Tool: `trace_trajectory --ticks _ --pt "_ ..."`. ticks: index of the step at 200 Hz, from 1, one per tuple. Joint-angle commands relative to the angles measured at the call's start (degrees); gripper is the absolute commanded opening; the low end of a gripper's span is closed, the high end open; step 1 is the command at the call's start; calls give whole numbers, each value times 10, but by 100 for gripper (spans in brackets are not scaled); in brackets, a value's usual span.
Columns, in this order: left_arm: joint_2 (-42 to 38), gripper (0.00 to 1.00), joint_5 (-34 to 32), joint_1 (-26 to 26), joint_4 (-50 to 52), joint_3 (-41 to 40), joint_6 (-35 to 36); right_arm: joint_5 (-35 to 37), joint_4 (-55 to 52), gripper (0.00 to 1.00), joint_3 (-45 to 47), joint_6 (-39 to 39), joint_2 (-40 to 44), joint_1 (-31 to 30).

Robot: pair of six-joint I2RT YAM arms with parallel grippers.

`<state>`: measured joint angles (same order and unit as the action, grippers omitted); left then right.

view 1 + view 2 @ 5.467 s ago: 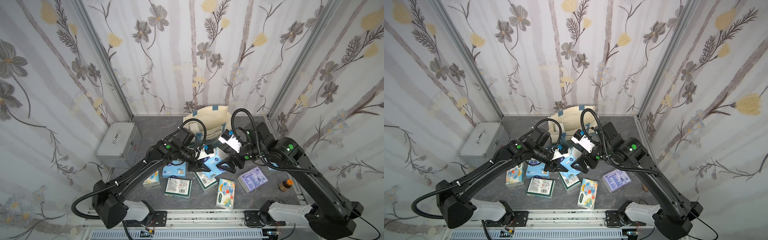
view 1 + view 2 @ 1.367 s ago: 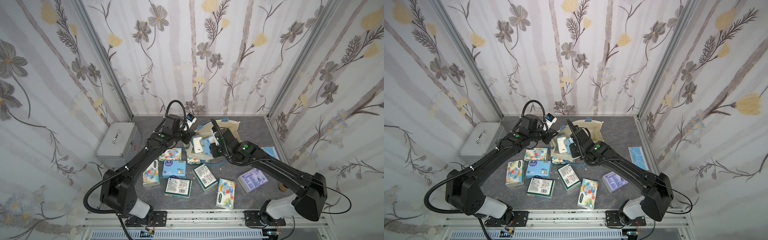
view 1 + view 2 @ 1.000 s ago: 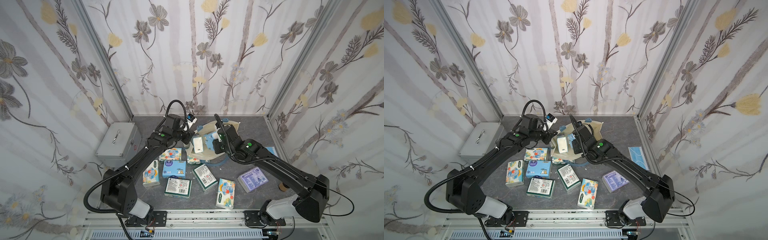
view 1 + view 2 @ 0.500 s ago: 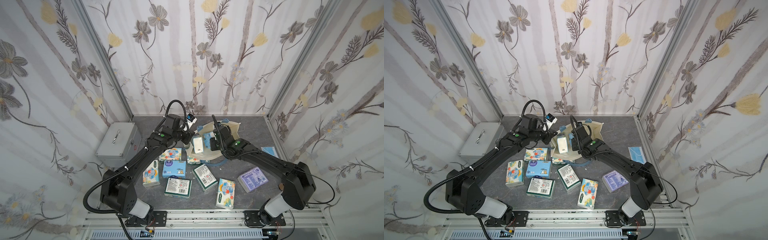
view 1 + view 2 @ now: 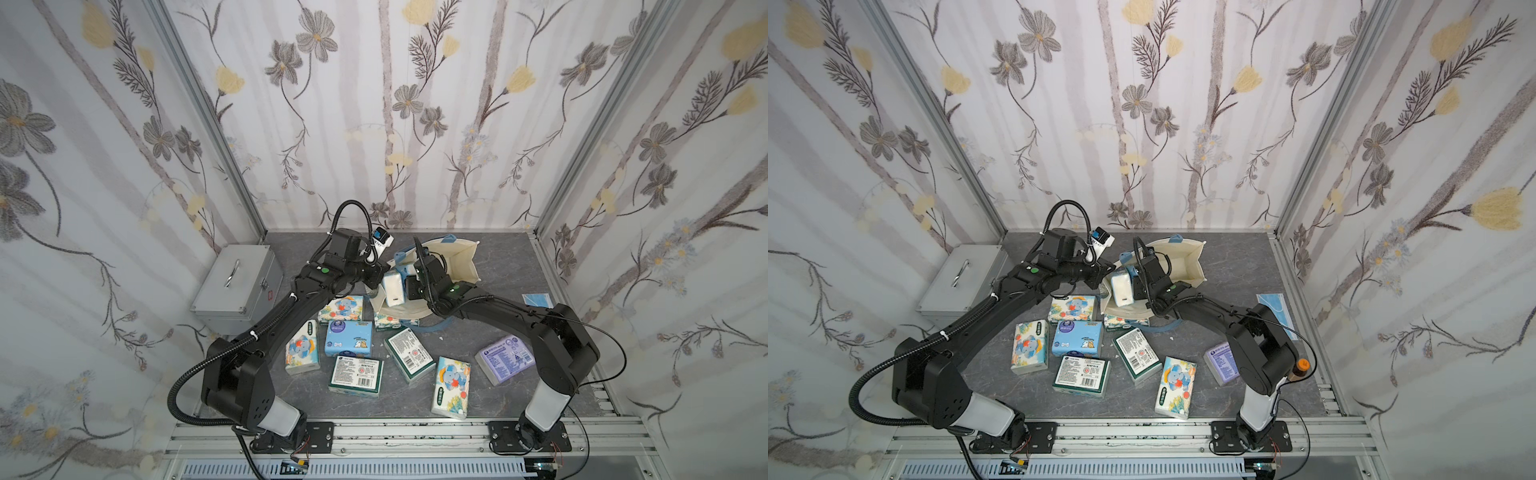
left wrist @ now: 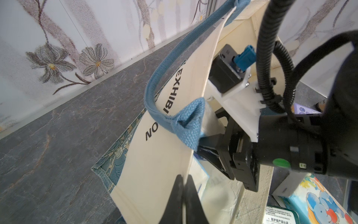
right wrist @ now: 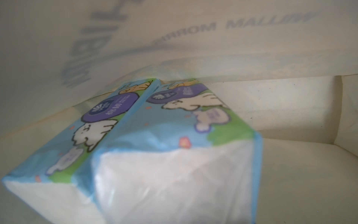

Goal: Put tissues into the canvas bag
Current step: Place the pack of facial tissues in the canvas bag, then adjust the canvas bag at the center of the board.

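Now mid-placement: the left gripper (image 6: 182, 194) is pinched shut on the canvas bag (image 6: 164, 155) wall, propping its mouth open. The right gripper (image 6: 213, 157) reaches inside, about half open, beside two cartoon-print tissue packs (image 7: 174, 135). Next, it should withdraw cleanly and fetch a loose pack (image 5: 348, 338).

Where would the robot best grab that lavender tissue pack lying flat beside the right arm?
Across its two long sides, mid-length, coming straight down. The lavender tissue pack lies flat on the table, label face up, bare tabletop along both long sides, so jaws turned to match its slant should probably straddle it.
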<state>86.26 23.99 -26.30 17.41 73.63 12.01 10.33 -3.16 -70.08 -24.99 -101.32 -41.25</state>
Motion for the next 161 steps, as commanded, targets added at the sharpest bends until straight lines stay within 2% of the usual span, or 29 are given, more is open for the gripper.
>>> trace_trajectory --ticks 1,22,51,78,114,137,161 --pt "3 7 15 0 -2 6 2 -16 29 79 -3 4 13 -1" --pt "4 7 15 0 -1 6 3 -19 -3 90 -5 16 36 -1" --pt "6 7 14 2 1 8 2 -27 -43 92 0 37 84 -1" --pt "9 7 14 7 2 11 -2 -39 -66 89 6 47 130 4" --pt "11 8 13 12 3 12 -11 -20 -129 73 6 47 175 10" --pt "15 8 12 13 4 14 -13 29 -165 73 32 47 243 23" --pt "20 8 14 15 5 19 -19 47 -257 77 25 27 284 80"
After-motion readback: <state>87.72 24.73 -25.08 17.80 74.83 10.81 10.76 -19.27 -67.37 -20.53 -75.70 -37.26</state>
